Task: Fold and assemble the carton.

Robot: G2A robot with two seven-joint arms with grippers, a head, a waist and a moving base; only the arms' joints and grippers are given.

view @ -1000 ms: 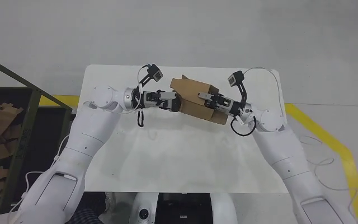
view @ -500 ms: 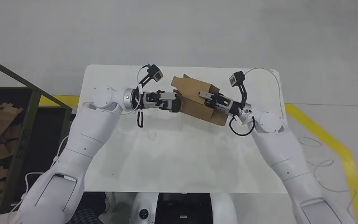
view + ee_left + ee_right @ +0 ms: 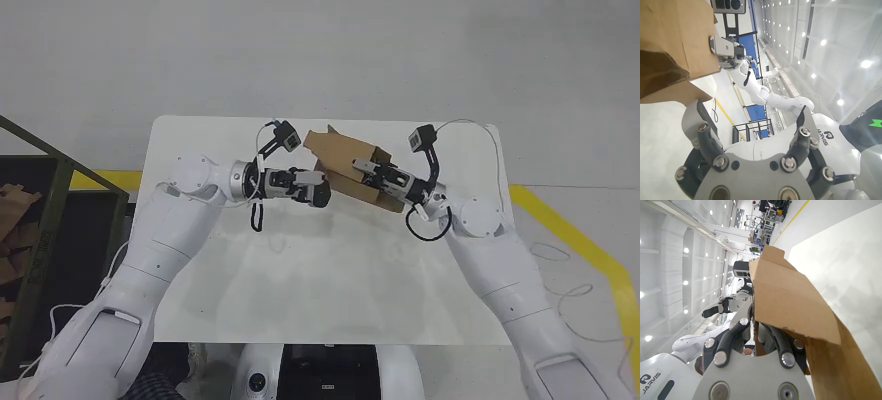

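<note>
A white counter point(image 3: 300, 290) stands on a pale grey floor point(image 3: 320, 50). Yellow floor tape point(image 3: 565, 230) runs out from either side of the counter. Beside the counter's left end stands a dark green rack point(image 3: 55, 210) holding cardboard scraps point(image 3: 15, 205). Round ceiling lights point(image 3: 866, 63) shine high above the counter.

A brown carton point(image 3: 345, 160), flaps open, is at the far middle of the white desk point(image 3: 330, 290), turned askew. The left end effector point(image 3: 318, 191) is just beside it; the right end effector point(image 3: 377, 179) grips the cardboard wall on its right side.
</note>
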